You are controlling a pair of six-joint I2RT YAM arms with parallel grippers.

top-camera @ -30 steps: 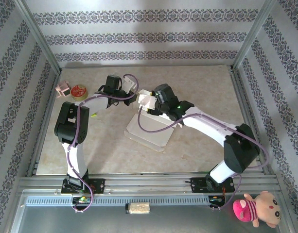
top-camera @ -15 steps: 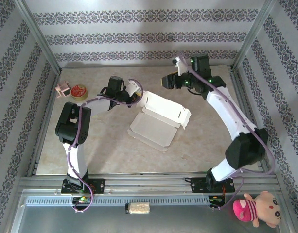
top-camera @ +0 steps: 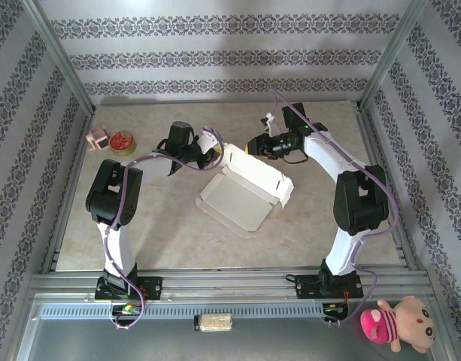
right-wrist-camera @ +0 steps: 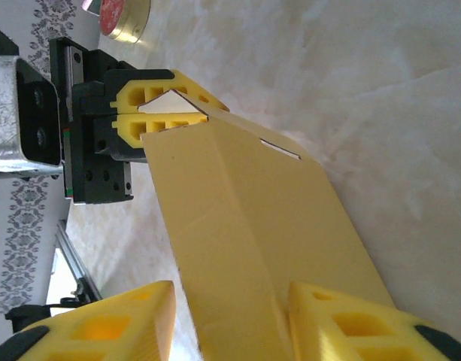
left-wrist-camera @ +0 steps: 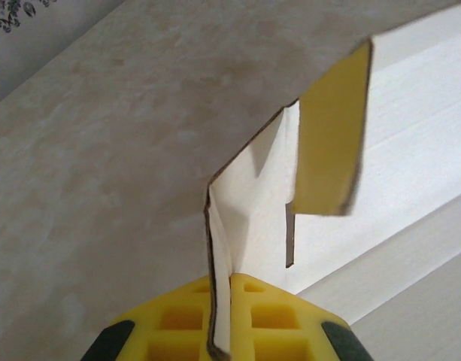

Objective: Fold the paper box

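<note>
The paper box (top-camera: 238, 197) lies mid-table with its white face up, and its far panel (top-camera: 254, 171) stands raised. My left gripper (top-camera: 215, 152) is shut on the panel's left end flap. In the left wrist view its gripper (left-wrist-camera: 224, 301) pinches the white flap edge (left-wrist-camera: 219, 248), and a yellow flap (left-wrist-camera: 329, 143) hangs to the right. My right gripper (top-camera: 254, 144) is behind the panel, pointing left. It is open in the right wrist view (right-wrist-camera: 230, 304), with the panel's yellow face (right-wrist-camera: 238, 218) running between its fingers (right-wrist-camera: 110, 323). The left gripper's fingers (right-wrist-camera: 151, 113) hold the panel's left end flap.
A round red tin (top-camera: 122, 142) and a small pink object (top-camera: 98, 138) sit at the table's far left; the tin (right-wrist-camera: 125, 15) also shows in the right wrist view. A pink plush toy (top-camera: 399, 322) lies outside the frame at the near right. Patterned walls enclose the table.
The right arm left the box beside the left gripper, swung up to the back right, then came down behind the raised panel. The panel stayed much as it was. The left gripper kept its hold.
</note>
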